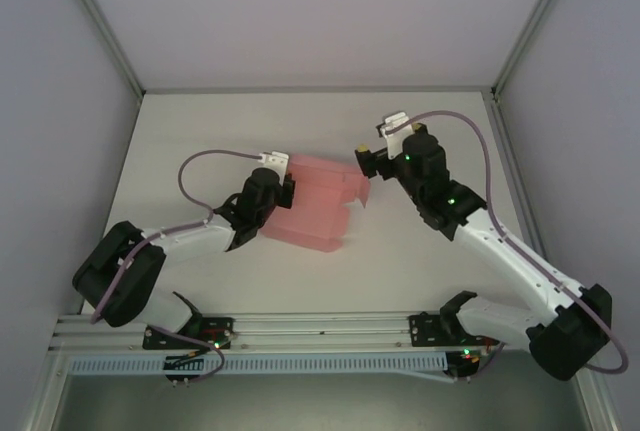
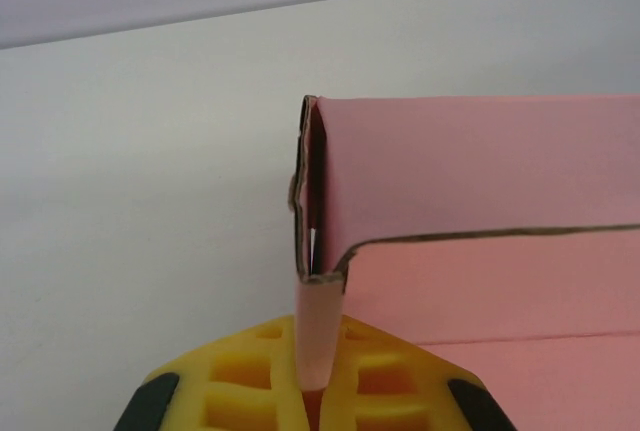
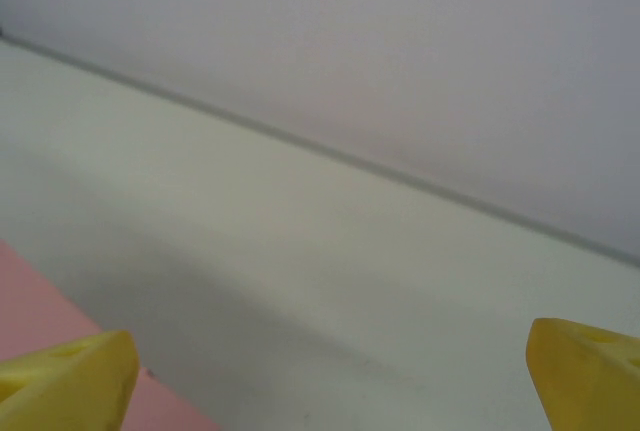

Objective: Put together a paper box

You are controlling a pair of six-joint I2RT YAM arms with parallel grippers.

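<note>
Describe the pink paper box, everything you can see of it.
The paper box is plain pink thin card with dark cut edges. It is partly folded: walls raised, not closed, a flap sticking out toward the right arm. It is at the middle of the white table. The left gripper is shut on a narrow tab at one corner. The right gripper stands open close by that flap; whether it touches cannot be told.

White table [image 1: 200,131] in a pale enclosure.
Plain lavender-grey walls [image 1: 320,11] close it on three sides; aluminium posts [image 1: 100,23] rise at the back corners, a slotted rail [image 1: 320,326] lines the near edge; soft, even light.
</note>
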